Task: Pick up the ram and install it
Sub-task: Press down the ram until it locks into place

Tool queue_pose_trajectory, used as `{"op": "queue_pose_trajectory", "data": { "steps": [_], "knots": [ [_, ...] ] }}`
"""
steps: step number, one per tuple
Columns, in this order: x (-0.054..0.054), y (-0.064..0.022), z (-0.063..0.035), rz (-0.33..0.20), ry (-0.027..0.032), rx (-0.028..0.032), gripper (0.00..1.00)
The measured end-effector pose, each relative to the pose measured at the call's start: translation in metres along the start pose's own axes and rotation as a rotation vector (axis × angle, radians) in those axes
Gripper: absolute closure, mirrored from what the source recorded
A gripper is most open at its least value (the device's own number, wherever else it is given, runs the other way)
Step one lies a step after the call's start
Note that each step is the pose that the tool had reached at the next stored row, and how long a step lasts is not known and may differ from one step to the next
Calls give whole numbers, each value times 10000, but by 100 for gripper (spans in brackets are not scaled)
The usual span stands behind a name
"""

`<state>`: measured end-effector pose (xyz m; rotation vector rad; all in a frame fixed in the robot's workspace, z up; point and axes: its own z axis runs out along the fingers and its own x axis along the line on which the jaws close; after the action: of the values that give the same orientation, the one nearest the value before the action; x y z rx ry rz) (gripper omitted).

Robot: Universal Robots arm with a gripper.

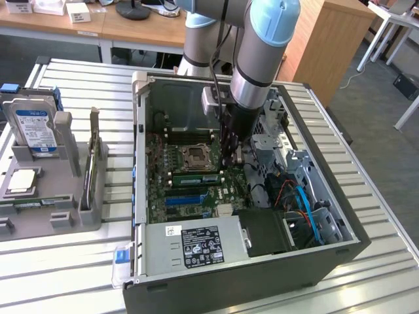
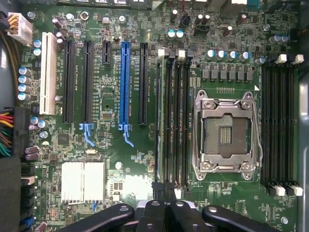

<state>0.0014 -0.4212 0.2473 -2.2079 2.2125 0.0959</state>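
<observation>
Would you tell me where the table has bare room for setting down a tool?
The slatted table is bare on the exterior view's right of the computer case and on the camera's side of the grey fixture. The gap between fixture and case is narrow. Inside the case, robot arm and cables crowd things.

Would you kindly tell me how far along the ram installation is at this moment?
Done: the ram already appears to stand in a memory slot beside the empty processor socket. In hand: the hand is shut, low inside the case at one end of that slot bank; whether it touches the ram I cannot tell. Left: full seating is unconfirmed, as the latches cannot be judged.
</observation>
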Motion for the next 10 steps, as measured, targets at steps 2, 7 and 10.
{"op": "queue_pose_trajectory", "data": {
  "steps": [2,7,10],
  "knots": [
    [0,0,6,0,-4,1,89],
    [1,-1,33,0,-4,2,89],
    [2,-2,44,-1,-3,1,89]
  ]
}}
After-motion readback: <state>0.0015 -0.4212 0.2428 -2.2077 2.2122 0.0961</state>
